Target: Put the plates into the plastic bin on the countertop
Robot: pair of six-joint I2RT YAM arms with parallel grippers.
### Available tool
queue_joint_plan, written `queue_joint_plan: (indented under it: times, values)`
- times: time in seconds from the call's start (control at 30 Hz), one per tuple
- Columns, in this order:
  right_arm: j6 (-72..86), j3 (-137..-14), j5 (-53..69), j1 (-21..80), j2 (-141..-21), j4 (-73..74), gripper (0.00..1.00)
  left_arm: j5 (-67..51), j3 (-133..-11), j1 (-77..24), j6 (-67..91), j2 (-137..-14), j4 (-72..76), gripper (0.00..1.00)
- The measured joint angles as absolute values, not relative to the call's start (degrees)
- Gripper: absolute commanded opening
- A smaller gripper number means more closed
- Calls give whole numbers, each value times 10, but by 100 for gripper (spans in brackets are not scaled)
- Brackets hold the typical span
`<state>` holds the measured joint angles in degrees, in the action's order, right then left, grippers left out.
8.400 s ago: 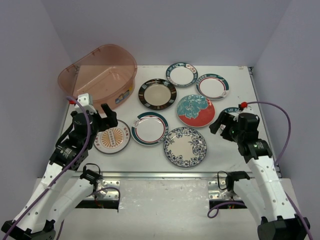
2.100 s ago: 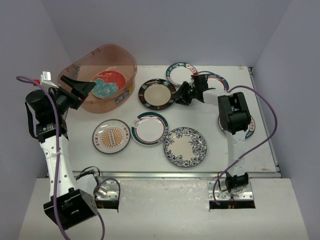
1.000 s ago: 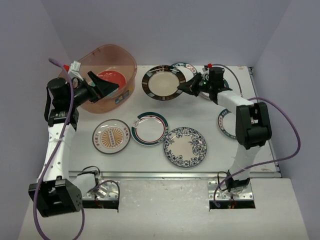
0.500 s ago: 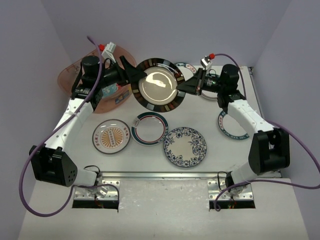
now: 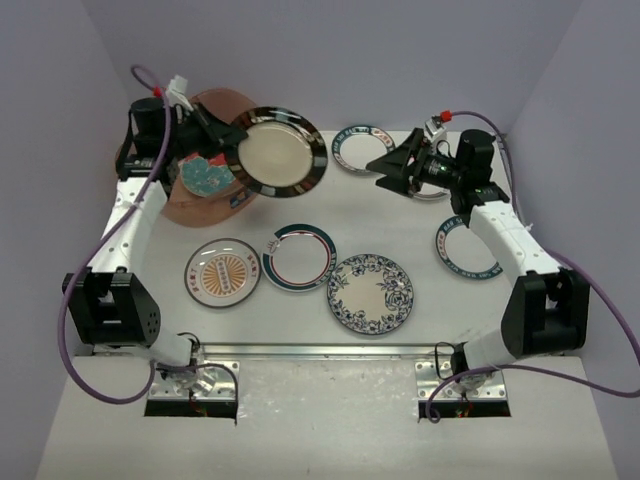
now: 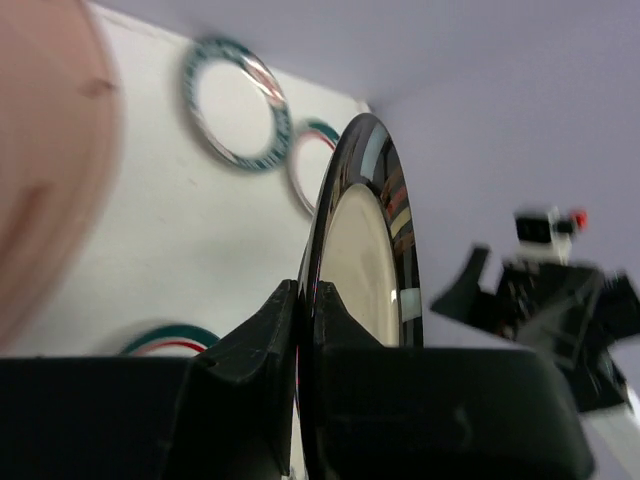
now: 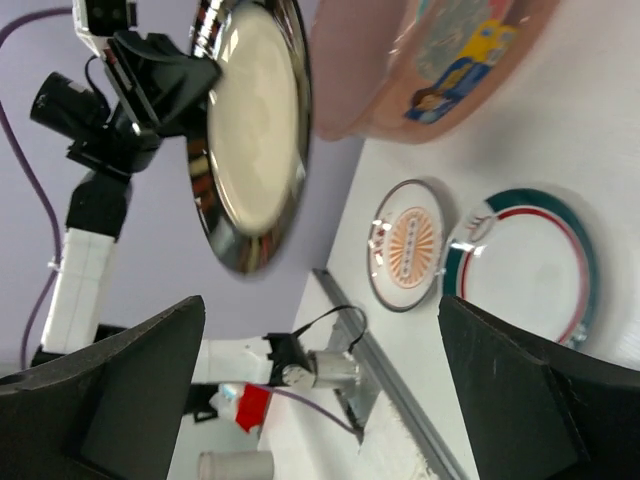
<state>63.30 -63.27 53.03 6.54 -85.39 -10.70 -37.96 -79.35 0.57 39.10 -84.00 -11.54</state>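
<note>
My left gripper is shut on the rim of a black-rimmed cream plate, held roughly flat in the air beside the plastic bin. In the left wrist view both fingers pinch the plate edge. A red-and-teal plate lies in the bin. My right gripper hangs open and empty right of the held plate. The right wrist view shows the plate and bin. An orange sunburst plate, a teal-and-red-rimmed plate and a blue floral plate lie on the countertop.
Two teal-rimmed plates lie flat, one at the back behind the right gripper, one at the right edge under the right forearm. The countertop's metal front edge runs above both arm bases. Purple cables trail from both arms.
The right gripper opened and let go of the black-rimmed plate, then drew back right. The left gripper shut on the plate and carried it left toward the bin.
</note>
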Motion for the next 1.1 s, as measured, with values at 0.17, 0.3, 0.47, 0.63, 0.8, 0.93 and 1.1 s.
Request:
queue_joint_plan:
  times: [0.17, 0.3, 0.47, 0.63, 0.8, 0.93, 1.1]
  values:
    - [576, -589, 493, 23, -813, -57, 99, -260, -889, 132, 402, -903, -146, 0]
    - [546, -556, 481, 21, -782, -30, 99, -151, -950, 182, 403, -967, -158, 0]
    - [521, -543, 480, 22, -758, -13, 99, -109, -993, 182, 397, -1072, -171, 0]
    - [511, -538, 492, 22, -745, -13, 99, -110, -997, 174, 391, -1164, -188, 0]
    - [505, -533, 512, 22, -744, -13, 99, -112, -1001, 171, 387, -1232, -186, 15]
    - [500, -530, 517, 22, -740, -13, 99, -122, -1001, 173, 390, -1241, -166, 48]
    - [497, -529, 517, 22, -739, -13, 99, -110, -1001, 172, 391, -1241, -152, 80]
